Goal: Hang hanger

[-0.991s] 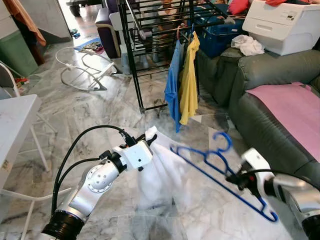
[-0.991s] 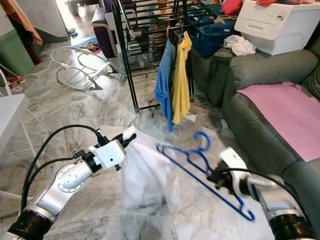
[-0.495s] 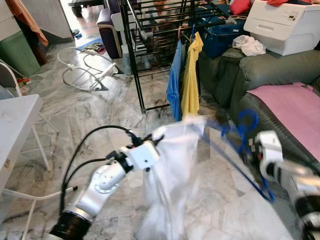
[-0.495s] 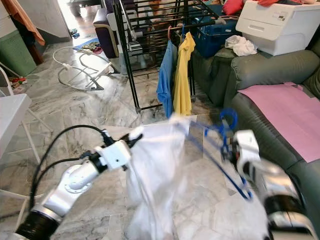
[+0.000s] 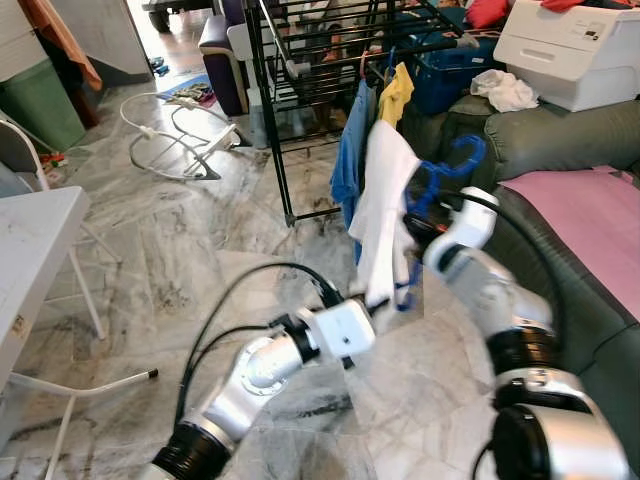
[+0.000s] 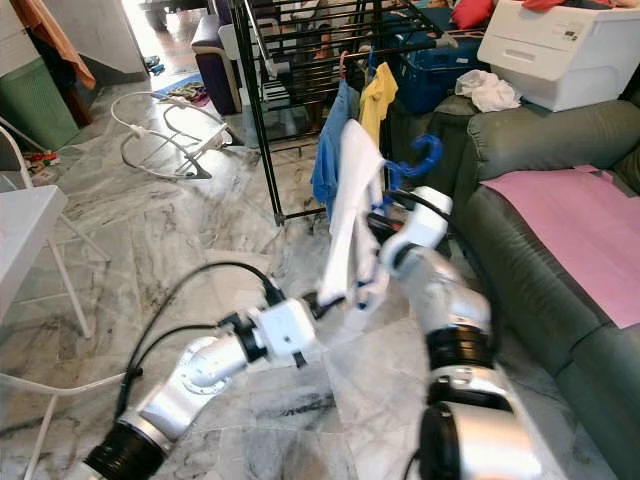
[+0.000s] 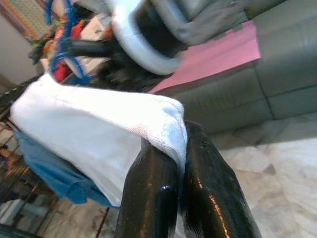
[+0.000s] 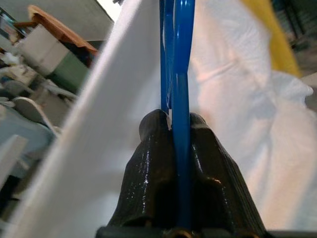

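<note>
A blue hanger (image 5: 452, 166) carries a white garment (image 5: 381, 205) that hangs upright just in front of the black drying rack (image 5: 283, 95). My right gripper (image 8: 176, 124) is shut on the hanger's blue wire, and in the left eye view it sits to the right of the cloth (image 5: 418, 228). Lower down, my left gripper (image 5: 377, 303) is shut on the garment's bottom hem (image 7: 168, 134). The hanger's hook (image 6: 428, 152) points up near a blue shirt (image 5: 347, 168) and a yellow shirt (image 5: 396, 93) on the rack.
A grey-green sofa (image 5: 560, 140) with a pink cloth (image 5: 590, 205) stands at the right, with a white box (image 5: 570, 50) on its arm. A white table (image 5: 30, 250) and chair legs are at the left. A white frame (image 5: 175, 140) lies on the marble floor.
My right arm has risen and reached toward the rack. The hanger swung from lying low and slanted to upright, and the white garment now hangs from it beside the blue shirt.
</note>
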Controlling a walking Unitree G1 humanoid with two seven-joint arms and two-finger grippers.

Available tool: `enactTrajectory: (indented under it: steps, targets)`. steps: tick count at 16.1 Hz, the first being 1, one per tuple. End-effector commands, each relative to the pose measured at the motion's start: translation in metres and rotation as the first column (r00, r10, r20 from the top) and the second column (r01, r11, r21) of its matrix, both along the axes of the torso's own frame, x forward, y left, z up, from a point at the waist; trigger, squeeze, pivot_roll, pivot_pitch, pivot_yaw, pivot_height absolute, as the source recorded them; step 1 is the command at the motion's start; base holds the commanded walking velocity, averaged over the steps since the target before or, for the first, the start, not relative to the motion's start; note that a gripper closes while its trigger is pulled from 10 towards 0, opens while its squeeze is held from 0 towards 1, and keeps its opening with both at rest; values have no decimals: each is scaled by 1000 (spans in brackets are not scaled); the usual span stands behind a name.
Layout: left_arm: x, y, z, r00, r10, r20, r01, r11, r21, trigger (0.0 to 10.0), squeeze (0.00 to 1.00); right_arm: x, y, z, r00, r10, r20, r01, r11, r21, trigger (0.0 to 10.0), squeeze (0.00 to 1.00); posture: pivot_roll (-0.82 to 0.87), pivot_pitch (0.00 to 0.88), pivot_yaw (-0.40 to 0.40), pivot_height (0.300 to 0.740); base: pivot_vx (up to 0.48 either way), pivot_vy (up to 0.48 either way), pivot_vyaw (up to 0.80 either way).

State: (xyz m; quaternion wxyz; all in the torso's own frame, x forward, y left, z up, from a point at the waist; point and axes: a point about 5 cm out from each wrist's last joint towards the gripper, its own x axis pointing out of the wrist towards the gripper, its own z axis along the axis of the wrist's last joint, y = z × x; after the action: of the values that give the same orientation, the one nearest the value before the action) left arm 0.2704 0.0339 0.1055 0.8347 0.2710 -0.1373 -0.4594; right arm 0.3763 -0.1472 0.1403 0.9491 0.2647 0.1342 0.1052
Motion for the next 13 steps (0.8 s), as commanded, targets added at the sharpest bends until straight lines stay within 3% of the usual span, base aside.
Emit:
enactTrajectory:
  steps: [1,3,7,8,11,13]
  targets:
    - [-2,-1,-2,1000,-22,-15,22,1000,18,10000,0,5,2,18,999,-23,38,21,999,48,10000,0,-123,0,62,740,0,0,0]
    - [-6,0,-8,998,-36,-44,38,999,32,10000,0,8,6,24,997,-51,56,48,997,65,10000,0,-121,0,62,740,0,0,0]
    - [-13,20,-31,990,-17,-140,31,995,97,10000,0,15,-28,42,969,-219,116,216,976,40,10000,0,-117,0,60,740,0,0,0]
    - [-14,20,-32,988,-13,-151,28,995,98,10000,0,16,-30,46,965,-228,129,224,974,42,10000,0,-119,0,56,740,0,0,0]
    - [-16,19,-42,984,-12,-179,37,990,135,10000,0,16,-16,59,962,-149,228,154,988,-2,10000,0,-121,0,56,740,0,0,0]
    - [-15,19,-52,980,7,-200,29,984,174,10000,0,13,5,70,951,-61,302,56,998,26,10000,0,-124,0,58,740,0,0,0]
